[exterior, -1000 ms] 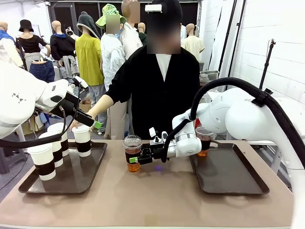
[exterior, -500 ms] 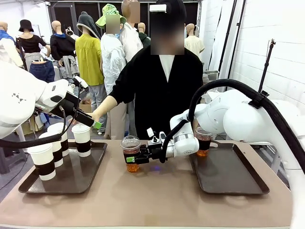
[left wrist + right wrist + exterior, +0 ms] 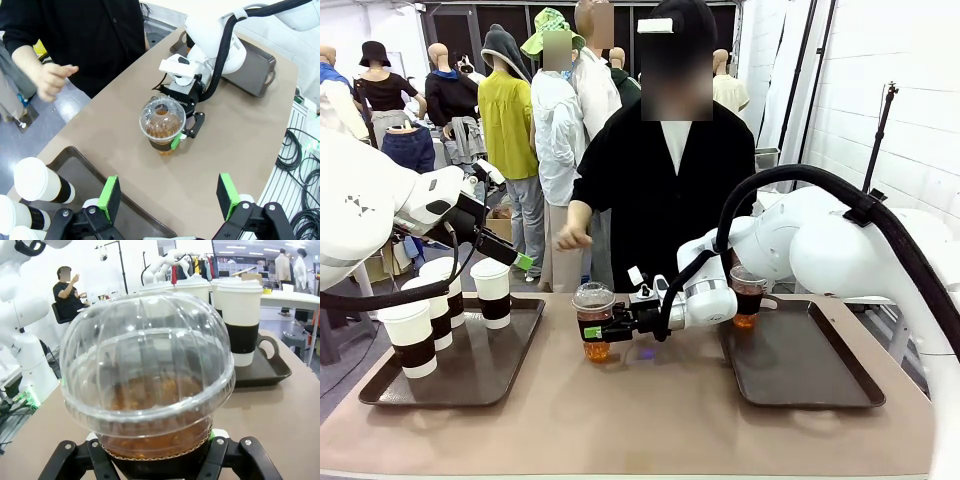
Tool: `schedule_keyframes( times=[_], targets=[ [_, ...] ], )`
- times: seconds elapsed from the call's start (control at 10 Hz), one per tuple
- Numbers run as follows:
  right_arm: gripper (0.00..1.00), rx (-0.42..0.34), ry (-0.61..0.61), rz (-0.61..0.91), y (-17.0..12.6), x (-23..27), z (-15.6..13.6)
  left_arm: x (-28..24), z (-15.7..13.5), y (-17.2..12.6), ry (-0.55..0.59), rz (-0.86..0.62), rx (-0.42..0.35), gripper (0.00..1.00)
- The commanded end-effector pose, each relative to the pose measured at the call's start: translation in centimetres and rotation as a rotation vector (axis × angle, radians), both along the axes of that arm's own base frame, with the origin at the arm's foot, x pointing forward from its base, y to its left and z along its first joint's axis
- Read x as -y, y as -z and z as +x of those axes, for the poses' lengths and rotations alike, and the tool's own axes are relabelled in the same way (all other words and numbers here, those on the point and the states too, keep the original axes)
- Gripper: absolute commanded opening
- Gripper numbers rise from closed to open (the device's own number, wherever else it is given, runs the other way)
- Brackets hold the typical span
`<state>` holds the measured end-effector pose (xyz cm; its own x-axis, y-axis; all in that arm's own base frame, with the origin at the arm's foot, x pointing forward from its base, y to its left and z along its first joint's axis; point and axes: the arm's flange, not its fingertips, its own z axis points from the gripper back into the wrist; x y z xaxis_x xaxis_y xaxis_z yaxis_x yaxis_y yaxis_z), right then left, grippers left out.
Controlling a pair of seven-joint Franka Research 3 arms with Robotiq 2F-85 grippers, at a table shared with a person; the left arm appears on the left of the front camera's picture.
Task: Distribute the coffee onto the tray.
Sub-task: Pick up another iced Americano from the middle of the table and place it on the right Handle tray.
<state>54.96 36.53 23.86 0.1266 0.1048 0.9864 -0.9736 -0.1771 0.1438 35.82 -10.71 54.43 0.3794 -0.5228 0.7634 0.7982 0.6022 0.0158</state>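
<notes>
front view, right end effector [image 3: 592, 331] clamped on dome-lidded cup [image 3: 595, 322], left end effector [image 3: 169, 194] wide, second cup [image 3: 748, 296] half hidden

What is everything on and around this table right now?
Table: one, tan.
Trays: two, dark brown; left tray, right tray.
Paper cups: four, white with dark sleeves, on the left tray.
Dome-lidded cups: two, clear, brown liquid; one mid-table, one on the right tray's far edge.
Person's hand: raised behind the table.
Left gripper: open, above the left tray.
Right gripper: shut on the mid-table cup.
</notes>
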Motion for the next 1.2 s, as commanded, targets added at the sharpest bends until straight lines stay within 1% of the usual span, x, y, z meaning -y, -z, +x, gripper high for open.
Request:
schedule_keyframes(
  times=[0.0, 0.2, 0.4, 0.5, 0.7, 0.9, 1.1],
  targets=[
    [0.66, -0.038, -0.002, 0.01, -4.1, 2.0, -2.3, -0.2, 0.0, 0.0, 0.002, -0.004, -0.007, 1.0],
    [0.66, -0.061, 0.022, -0.005, -6.8, 4.3, -4.7, -0.2, 0.0, 0.0, 0.002, -0.004, -0.007, 1.0],
    [0.66, -0.075, 0.044, 0.001, -8.0, 6.1, -6.9, -0.2, 0.0, 0.0, 0.002, -0.004, -0.007, 1.0],
    [0.66, -0.094, 0.043, 0.012, -8.2, 7.5, -7.9, -0.2, 0.0, 0.0, 0.002, -0.004, -0.007, 1.0],
    [0.66, -0.096, 0.056, -0.009, -8.6, 10.1, -9.9, -0.2, 0.0, 0.0, 0.002, -0.004, -0.007, 1.0],
    [0.66, -0.073, 0.115, -0.028, -8.7, 13.3, -11.9, -0.2, 0.0, 0.0, 0.002, -0.004, -0.007, 1.0],
    [0.66, -0.04, 0.181, -0.044, -8.0, 16.5, -12.7, -0.2, 0.0, 0.0, 0.002, -0.004, -0.007, 1.0]
  ],
)
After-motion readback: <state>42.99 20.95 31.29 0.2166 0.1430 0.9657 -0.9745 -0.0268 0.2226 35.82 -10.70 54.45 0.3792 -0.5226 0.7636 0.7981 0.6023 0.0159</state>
